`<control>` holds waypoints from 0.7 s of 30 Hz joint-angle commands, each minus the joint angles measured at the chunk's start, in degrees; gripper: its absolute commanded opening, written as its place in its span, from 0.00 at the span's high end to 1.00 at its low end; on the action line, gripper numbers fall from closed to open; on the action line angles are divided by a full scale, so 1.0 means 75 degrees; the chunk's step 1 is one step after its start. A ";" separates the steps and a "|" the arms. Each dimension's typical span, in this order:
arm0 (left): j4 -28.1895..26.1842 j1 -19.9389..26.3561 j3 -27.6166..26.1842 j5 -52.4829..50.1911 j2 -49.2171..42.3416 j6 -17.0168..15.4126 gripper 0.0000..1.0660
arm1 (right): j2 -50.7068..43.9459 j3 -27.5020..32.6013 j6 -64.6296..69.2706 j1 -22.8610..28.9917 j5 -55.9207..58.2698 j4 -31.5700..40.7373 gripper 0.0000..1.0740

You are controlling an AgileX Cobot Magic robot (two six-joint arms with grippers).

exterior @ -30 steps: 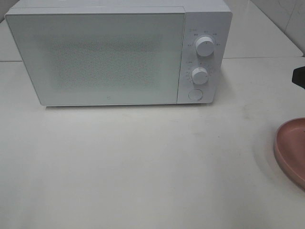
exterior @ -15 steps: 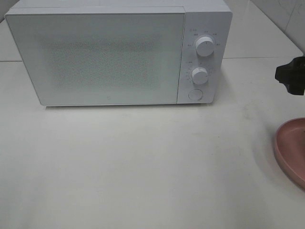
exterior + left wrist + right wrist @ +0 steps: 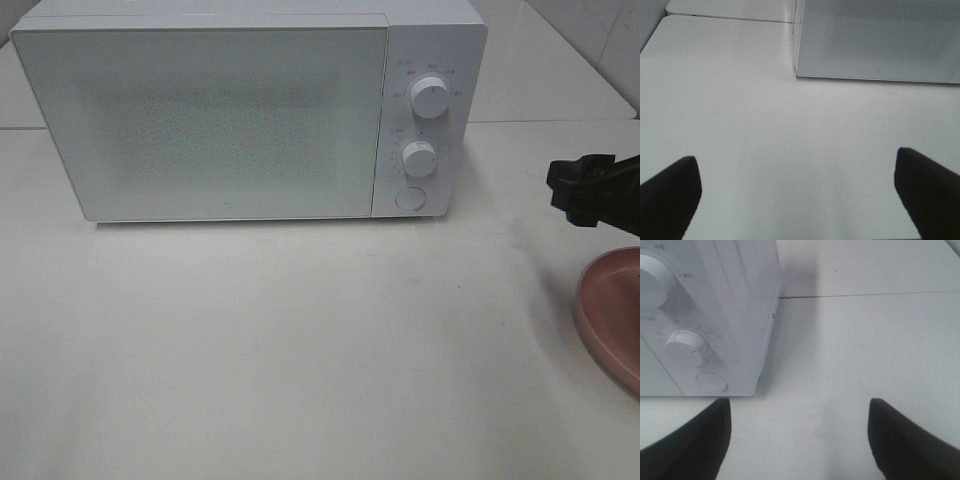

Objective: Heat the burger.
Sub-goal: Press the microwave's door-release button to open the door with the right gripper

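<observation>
Right hand (image 3: pixel 568 193), jaws apart, empty, has slid in from 3 o'clock edge toward shut microwave (image 3: pixel 230 120). Likely opening it comes first. Left hand (image 3: pixel 795 200) wide open, empty, above tabletop (image 3: pixel 300 350). Burger not in view; pink plate (image 3: pixel 612 300) at 4 o'clock.

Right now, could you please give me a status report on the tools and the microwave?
Left tool open, empty. Right tool open, empty, right of microwave controls. Microwave door shut; burger not in view. Nothing blocking the door.
</observation>
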 commanded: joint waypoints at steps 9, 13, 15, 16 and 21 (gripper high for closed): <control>-0.0031 -0.0015 0.0008 -0.0008 -0.0160 -0.0053 0.07 | 0.1505 0.0199 -0.2009 0.2506 -0.2307 0.2468 0.31; -0.0031 -0.0015 0.0008 -0.0008 -0.0160 -0.0053 0.07 | 0.1979 0.0199 -0.2284 0.3231 -0.3033 0.3422 0.31; -0.0031 -0.0015 0.0008 -0.0008 -0.0160 -0.0053 0.07 | 0.2185 0.0199 -0.2414 0.3552 -0.3354 0.3858 0.31; -0.0031 -0.0015 0.0008 -0.0008 -0.0160 -0.0053 0.07 | 0.2284 0.0191 -0.2452 0.3720 -0.3522 0.4087 0.31; -0.0031 -0.0015 0.0008 -0.0008 -0.0160 -0.0053 0.07 | 0.2697 0.0183 -0.2613 0.4492 -0.4324 0.5096 0.31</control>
